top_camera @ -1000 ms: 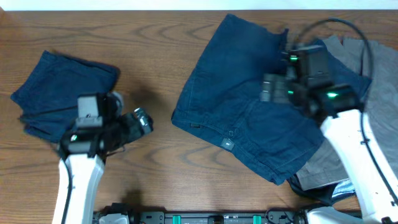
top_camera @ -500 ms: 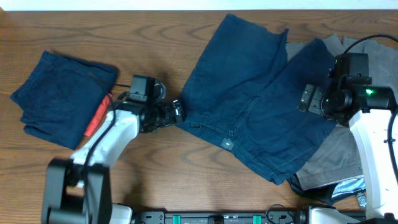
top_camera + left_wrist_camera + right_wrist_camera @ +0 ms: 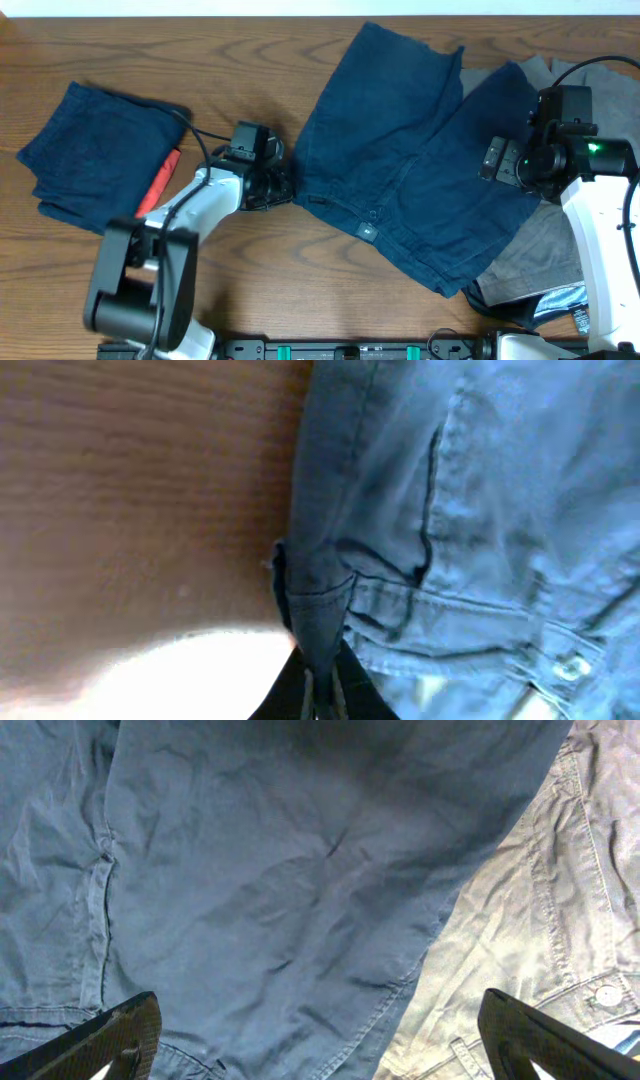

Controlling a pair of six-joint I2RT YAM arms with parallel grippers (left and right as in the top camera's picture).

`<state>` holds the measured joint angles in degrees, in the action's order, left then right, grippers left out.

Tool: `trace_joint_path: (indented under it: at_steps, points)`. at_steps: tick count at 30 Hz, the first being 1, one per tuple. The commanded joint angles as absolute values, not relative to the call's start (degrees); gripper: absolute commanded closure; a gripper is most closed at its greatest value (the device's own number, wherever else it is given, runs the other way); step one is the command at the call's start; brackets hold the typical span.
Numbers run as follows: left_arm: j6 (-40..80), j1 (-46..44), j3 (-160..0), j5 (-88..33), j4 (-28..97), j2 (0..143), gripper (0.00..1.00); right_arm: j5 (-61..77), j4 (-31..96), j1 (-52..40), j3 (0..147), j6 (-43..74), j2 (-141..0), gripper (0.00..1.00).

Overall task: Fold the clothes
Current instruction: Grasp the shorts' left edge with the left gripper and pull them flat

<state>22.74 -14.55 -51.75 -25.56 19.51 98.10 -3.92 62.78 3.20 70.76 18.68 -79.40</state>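
Dark navy shorts lie spread flat at centre right, with a small button on the near side. My left gripper is shut on their left waistband corner; in the left wrist view the gripper pinches a ridge of navy cloth. My right gripper hovers open over the shorts' right edge. In the right wrist view its fingers stand wide apart above the navy shorts and the grey shorts, holding nothing.
A folded navy garment lies at the far left, with an orange-red piece under its right edge. Grey shorts and a shiny light blue piece are heaped at the right under the right arm.
My left arm has reached right to the shorts' corner and its jaws have shut on the cloth. The right arm drew back to the right a second ago and has stayed still since.
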Motion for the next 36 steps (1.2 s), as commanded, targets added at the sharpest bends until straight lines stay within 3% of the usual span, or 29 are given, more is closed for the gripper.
trace_joint_path:
  at_steps: [1, 8, 11, 12, 14, 15, 23, 26, 36]
  points:
    - [22.09, -13.02, -58.72, -25.52, 20.73, 90.17, 0.94, -5.19, 62.81, 4.14, 71.11, 19.25, -79.18, 0.01]
    - [17.21, -7.62, -65.14, -3.05, 15.16, 81.58, 0.94, -6.24, 63.46, 4.23, 71.11, 19.22, -79.18, 0.01]
    - [18.33, -3.90, -65.08, -2.24, 14.37, 83.00, 0.92, -6.24, 63.88, 4.23, 71.11, 19.05, -79.18, 0.01]
    - [18.28, -3.25, -65.06, -2.31, 15.18, 83.79, 0.71, -6.22, 63.90, 4.23, 71.11, 19.03, -79.18, 0.01]
    - [18.35, -2.13, -65.06, -2.55, 18.28, 85.95, 0.13, -6.22, 63.96, 4.23, 71.11, 19.05, -79.18, 0.01]
    - [18.68, -1.98, -65.06, -3.22, 19.92, 86.89, 0.02, -6.22, 64.07, 4.23, 71.11, 19.03, -79.18, 0.01]
    - [22.92, -4.71, -64.75, -26.52, 38.87, 93.51, 0.02, -6.24, 64.12, 4.23, 71.11, 19.03, -79.18, 0.01]
    - [27.46, -7.92, -63.51, -28.08, 45.98, 95.37, 0.02, -6.26, 64.07, 4.23, 71.11, 19.03, -79.18, 0.01]
    - [37.17, -22.96, -58.15, -27.51, 39.88, 100.57, 0.01, -6.24, 64.12, 4.23, 71.11, 19.03, -79.18, 0.01]
